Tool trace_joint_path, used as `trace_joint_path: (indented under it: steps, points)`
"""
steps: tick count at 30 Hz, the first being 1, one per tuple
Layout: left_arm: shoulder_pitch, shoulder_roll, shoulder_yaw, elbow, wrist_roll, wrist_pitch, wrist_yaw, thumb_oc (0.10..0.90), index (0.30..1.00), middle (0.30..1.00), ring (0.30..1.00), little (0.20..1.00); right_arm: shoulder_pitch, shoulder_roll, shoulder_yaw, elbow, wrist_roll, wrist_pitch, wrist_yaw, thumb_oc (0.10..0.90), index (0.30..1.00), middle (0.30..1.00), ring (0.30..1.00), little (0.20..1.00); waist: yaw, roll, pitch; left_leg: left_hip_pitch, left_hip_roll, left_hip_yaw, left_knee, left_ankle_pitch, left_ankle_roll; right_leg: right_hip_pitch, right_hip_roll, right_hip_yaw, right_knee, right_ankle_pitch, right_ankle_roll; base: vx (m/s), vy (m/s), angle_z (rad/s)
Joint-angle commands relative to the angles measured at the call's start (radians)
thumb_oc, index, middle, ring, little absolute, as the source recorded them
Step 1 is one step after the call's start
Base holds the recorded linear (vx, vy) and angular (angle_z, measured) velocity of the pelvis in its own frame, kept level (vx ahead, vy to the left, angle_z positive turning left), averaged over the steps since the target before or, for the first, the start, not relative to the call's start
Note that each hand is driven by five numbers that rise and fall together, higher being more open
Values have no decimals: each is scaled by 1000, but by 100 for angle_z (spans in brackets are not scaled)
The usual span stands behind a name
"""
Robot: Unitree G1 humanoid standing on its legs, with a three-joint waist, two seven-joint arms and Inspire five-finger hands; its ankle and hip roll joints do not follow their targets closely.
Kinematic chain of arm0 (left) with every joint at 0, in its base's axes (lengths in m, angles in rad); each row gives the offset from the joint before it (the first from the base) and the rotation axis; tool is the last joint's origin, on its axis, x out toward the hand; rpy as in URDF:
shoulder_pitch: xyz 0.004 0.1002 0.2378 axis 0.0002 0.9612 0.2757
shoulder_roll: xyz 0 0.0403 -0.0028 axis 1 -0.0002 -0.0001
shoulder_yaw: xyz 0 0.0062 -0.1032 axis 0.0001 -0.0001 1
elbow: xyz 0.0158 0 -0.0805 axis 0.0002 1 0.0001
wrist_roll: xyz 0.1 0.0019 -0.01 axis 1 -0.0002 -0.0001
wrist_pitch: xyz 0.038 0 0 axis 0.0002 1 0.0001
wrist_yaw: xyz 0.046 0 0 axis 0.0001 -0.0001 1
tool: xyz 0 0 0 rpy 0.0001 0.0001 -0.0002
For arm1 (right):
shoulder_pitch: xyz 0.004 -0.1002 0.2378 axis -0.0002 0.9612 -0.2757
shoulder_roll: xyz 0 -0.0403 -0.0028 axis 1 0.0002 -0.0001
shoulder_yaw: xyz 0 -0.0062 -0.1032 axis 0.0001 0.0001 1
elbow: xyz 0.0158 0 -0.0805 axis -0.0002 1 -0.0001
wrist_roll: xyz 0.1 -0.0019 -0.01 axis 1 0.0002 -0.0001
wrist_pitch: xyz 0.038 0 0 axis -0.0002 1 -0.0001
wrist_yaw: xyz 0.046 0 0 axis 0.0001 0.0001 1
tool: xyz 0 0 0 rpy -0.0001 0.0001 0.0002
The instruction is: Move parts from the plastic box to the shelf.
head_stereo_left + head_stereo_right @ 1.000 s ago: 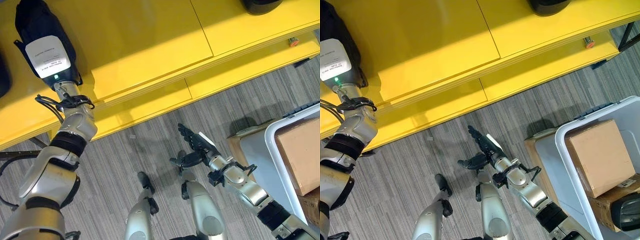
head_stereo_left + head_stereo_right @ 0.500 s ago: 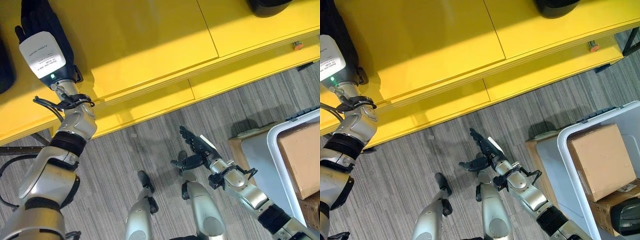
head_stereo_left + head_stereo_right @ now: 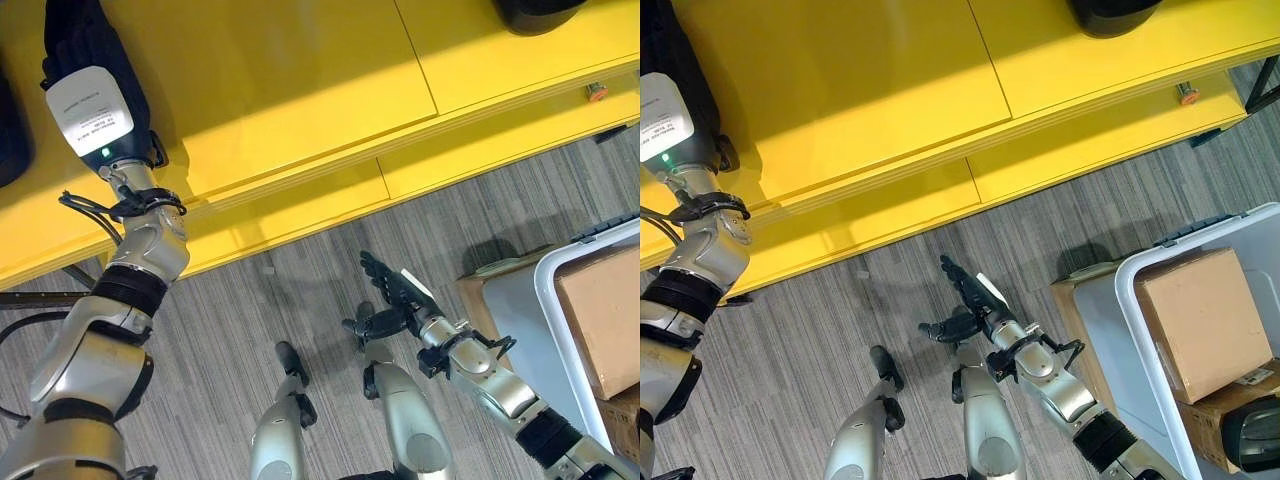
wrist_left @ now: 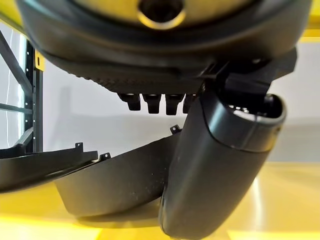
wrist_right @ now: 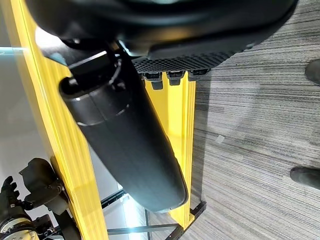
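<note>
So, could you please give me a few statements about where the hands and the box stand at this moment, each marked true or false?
1. The left hand is over the yellow shelf. True.
2. The right hand holds a cardboard box. False: it holds nothing, fingers straight, above the floor.
3. A cardboard box lies in the plastic box. True.
4. The plastic box stands on the shelf. False: it stands on the floor, on the robot's right.
5. A dark part lies on the shelf beyond the left hand. True.
</note>
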Motion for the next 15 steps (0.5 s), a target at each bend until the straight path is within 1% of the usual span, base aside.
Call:
trace_joint_path:
  steps: [1,4,8,12,15]
  points:
    - [-33,131,77,-58,77,-33,39,900,1000,1000,1000,1000,27,12,-33,-123,23,-87,17,900,1000,1000,1000,1000,-4,7,-27,-105,-5,-37,211,-75,-4,15,-23,-1,158,-212,72,0,0,0]
    - [-11,139,99,-86,106,-56,39,900,1000,1000,1000,1000,42,12,-42,-127,21,-97,13,900,1000,1000,1000,1000,0,8,-28,-102,-7,-39,211,-74,-4,19,-25,-3,155,-211,72,0,0,0]
    - [34,157,132,-123,101,-63,32,900,1000,1000,1000,1000,55,11,-55,-134,16,-95,6,900,1000,1000,1000,1000,6,11,-29,-99,-8,-41,209,-72,-4,24,-27,-7,152,-212,73,0,0,0]
    - [88,166,183,-160,83,-78,67,900,1000,1000,1000,1000,72,8,-64,-136,3,-91,19,900,1000,1000,1000,1000,9,19,-32,-91,-10,-42,201,-65,-6,32,-27,-9,155,-220,70,4,26,0]
    - [103,158,206,-205,114,-71,109,900,1000,1000,1000,1000,82,15,-63,-134,1,-97,25,900,1000,1000,1000,1000,13,17,-34,-95,-10,-48,207,-69,-4,34,-29,-14,160,-223,68,3,-20,4]
